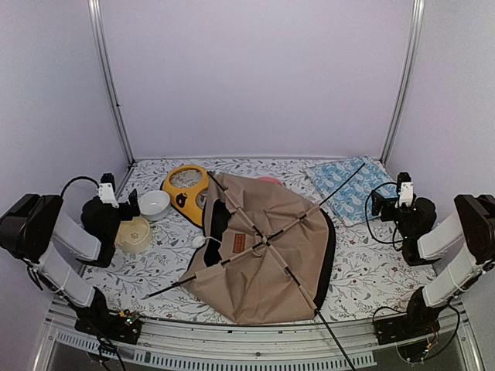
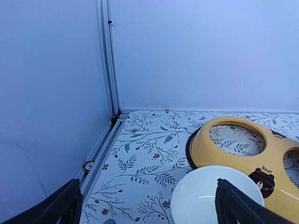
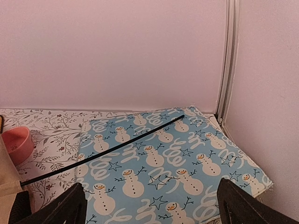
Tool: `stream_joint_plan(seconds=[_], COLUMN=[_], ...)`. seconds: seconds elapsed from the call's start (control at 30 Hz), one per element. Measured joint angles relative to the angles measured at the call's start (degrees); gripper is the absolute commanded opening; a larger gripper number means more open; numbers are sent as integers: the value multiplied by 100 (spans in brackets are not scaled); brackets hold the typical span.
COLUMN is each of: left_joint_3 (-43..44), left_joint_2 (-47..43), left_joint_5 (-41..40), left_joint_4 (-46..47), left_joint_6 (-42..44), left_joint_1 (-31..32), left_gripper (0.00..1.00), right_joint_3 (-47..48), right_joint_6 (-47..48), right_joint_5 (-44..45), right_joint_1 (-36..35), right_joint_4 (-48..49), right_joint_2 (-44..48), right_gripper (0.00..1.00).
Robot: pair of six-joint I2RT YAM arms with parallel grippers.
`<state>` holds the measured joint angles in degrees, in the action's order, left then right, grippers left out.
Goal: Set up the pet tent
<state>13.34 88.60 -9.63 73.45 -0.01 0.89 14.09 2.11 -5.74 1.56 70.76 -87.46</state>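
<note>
On the floral table (image 1: 371,270) the pet tent (image 1: 267,255) lies collapsed mid-table, its long pole pointing from near-left toward the far-right corner, while the left gripper (image 2: 147,198) and right gripper (image 3: 149,200) gape empty.

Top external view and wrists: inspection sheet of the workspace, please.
Surface: floral cloth, flat.
Job's things: pet tent collapsed mid-table, poles crossed on top, one pole tip over the snowman cushion.
Clutter: yellow feeder, white bowl, beige bowl, pink bowl, that cushion.
Grippers: left gripper open, empty; right gripper open, empty.
Cables: black cables loop at both sides.
Surroundings: plain walls, metal posts.
</note>
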Motion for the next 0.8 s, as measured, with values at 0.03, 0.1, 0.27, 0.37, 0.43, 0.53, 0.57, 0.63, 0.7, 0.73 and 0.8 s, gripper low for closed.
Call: stream_joint_plan(seconds=[0.03,0.1,0.27,0.37,0.43,0.53,0.57,0.63,0.7,0.73,0.8], left_joint_3=[0,4,717,1659,2304,2994,3178,3445,3578,3589,3565], left_joint_2=[0,-28,-686,-1054,-1266,-1526,-1596,-1665,-1679,-1679,-1679], left_joint_5=[-7,-103,-374,-225,-31,205,326,649,820,809,684], left_joint_4=[0,-52,-1569,-2892,-3718,-4699,-4988,-5436,-5792,-5941,-6275], left_joint_6=[4,92,389,111,-199,-627,-750,-970,-1215,-1366,-1784], left_joint_1=[7,105,861,1185,1340,1593,1709,1897,1998,2015,1961], left_gripper=[99,99,99,99,99,99,99,99,99,99,99], right_joint_3=[0,7,22,120,592,1982,2430,3423,4120,4463,4852], right_joint_6=[7,13,26,33,31,-219,-302,-479,-573,-621,-748], right_joint_5=[-9,-20,-39,42,160,271,361,627,870,949,881], right_joint_1=[0,0,0,-42,-140,-448,-645,-1384,-2312,-2817,-3414], right_joint_4=[0,-2,0,-444,-1432,-3010,-3403,-4181,-4769,-5088,-5493], right_joint_2=[0,0,0,195,601,1058,1110,1150,1108,1029,813], right_gripper=[99,99,99,99,99,99,99,99,99,99,99])
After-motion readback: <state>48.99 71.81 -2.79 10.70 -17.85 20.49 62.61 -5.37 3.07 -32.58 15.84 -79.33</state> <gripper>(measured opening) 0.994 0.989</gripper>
